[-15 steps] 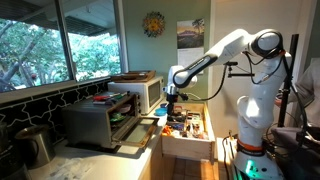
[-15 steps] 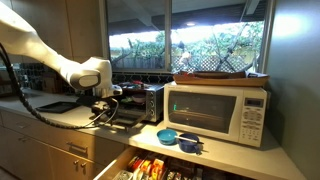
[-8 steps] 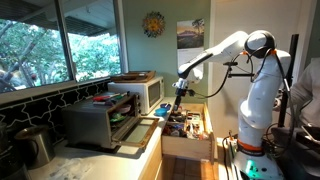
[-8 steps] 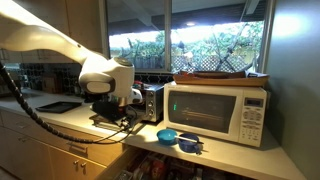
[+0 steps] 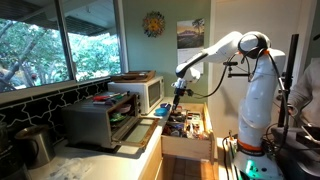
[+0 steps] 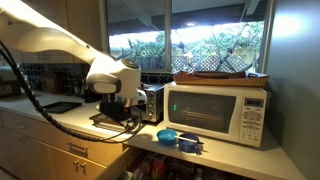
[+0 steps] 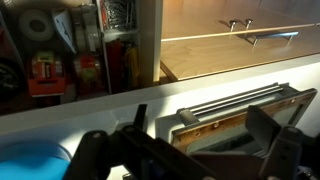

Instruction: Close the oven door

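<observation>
The grey toaster oven point(image 5: 88, 122) stands on the counter with its oven door point(image 5: 138, 127) dropped open and lying flat. In an exterior view the door point(image 6: 110, 122) lies under the arm. In the wrist view the door point(image 7: 215, 122) shows its silver bar handle and metal frame toward the right. My gripper point(image 5: 178, 100) hovers above the counter edge beside the door. Its fingers are spread apart and hold nothing. It also shows in an exterior view point(image 6: 122, 103).
A white microwave point(image 6: 220, 110) stands beside the oven, with two blue bowls point(image 6: 178, 139) in front of it. Below the counter edge a wooden drawer point(image 5: 188, 132) stands pulled out, full of small items point(image 7: 60, 55). A metal pot point(image 5: 35, 145) sits near the oven.
The arm has swung along the counter toward the microwave and the gripper now hangs over the counter edge beside the open door. The door has not moved.
</observation>
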### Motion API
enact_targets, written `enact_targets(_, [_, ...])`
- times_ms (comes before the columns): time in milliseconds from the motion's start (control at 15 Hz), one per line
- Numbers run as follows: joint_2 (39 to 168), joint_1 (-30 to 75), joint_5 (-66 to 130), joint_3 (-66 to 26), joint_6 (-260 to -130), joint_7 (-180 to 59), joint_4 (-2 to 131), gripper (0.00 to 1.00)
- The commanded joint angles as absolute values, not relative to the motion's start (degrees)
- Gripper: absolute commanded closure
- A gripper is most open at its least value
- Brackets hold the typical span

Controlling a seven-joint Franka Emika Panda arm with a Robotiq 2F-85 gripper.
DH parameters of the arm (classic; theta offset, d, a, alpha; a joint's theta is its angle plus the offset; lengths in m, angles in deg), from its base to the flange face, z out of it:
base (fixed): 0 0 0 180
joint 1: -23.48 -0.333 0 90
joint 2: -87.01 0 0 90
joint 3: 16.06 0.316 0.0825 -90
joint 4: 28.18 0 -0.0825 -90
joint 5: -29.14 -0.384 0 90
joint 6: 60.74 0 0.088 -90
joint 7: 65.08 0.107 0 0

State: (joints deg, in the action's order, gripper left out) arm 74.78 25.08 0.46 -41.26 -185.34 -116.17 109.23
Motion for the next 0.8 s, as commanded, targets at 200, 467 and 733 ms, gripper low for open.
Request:
enact_targets(200, [85.0, 29.4, -6.4, -39.7, -179.9, -129.8, 100.1, 0.00])
enact_targets(467, [85.0, 32.4, -9.9, -36.6, -177.4, -130.6, 100.1, 0.00])
enact_targets(733, [86.2, 32.9, -11.0, -36.1, -176.5, -131.4, 99.1, 0.00])
